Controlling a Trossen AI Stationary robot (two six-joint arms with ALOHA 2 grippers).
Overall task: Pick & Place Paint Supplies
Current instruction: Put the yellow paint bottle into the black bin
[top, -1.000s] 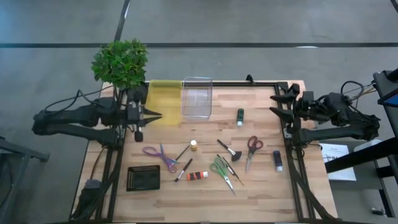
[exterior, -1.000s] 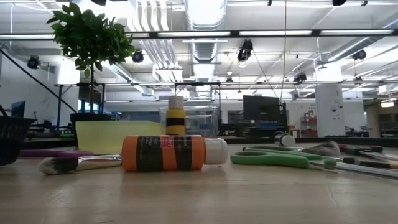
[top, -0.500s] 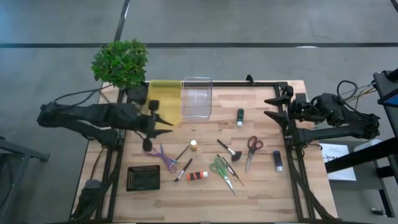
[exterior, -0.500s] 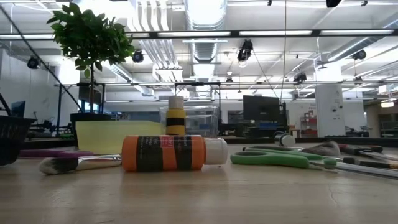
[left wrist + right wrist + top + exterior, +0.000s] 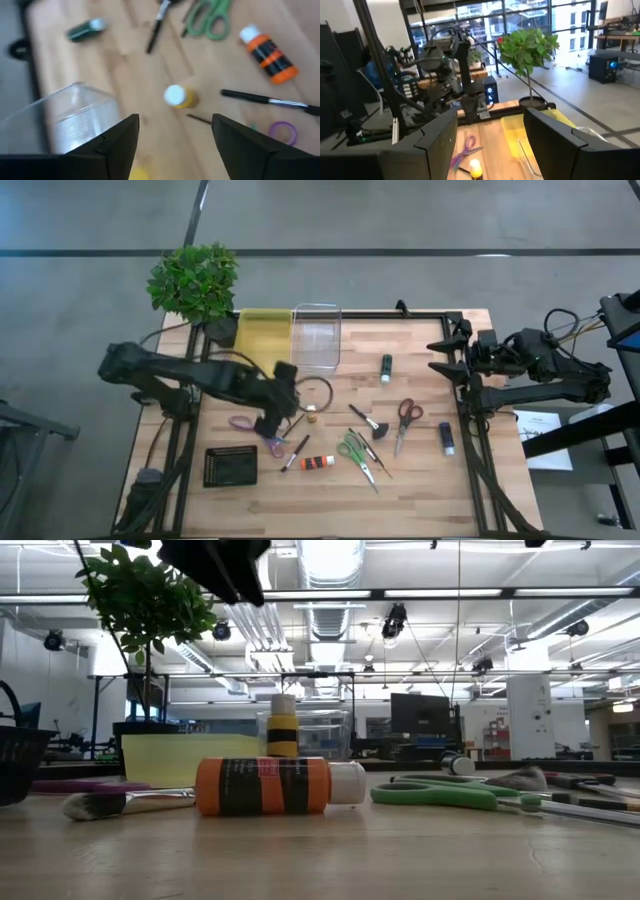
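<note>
My left gripper [image 5: 285,408] hangs open over the table's middle left, tipped down toward a yellow paint bottle [image 5: 175,96] that stands upright on its base [image 5: 311,413]. Its fingers [image 5: 125,132] are short of the bottle and above it. In the low view this gripper [image 5: 215,560] shows at the top. An orange bottle [image 5: 318,462] lies on its side. A green bottle [image 5: 386,367] and a purple bottle [image 5: 446,438] also lie flat. Dark brushes [image 5: 298,452] and a fan brush [image 5: 370,420] lie around them. My right gripper [image 5: 437,356] waits open at the table's right edge.
Purple scissors [image 5: 258,430], green scissors [image 5: 358,455] and red scissors [image 5: 405,420] lie among the supplies. A black basket [image 5: 230,466] sits near the front left. A clear container [image 5: 316,337] and a yellow one [image 5: 265,340] stand at the far edge, beside a potted plant [image 5: 195,280].
My left gripper has swung from the table's left edge out toward the right and near side, toward the yellow bottle. It has tipped from level to pointing downward and has opened. It now shows at the top of the low view. No object on the table has moved.
</note>
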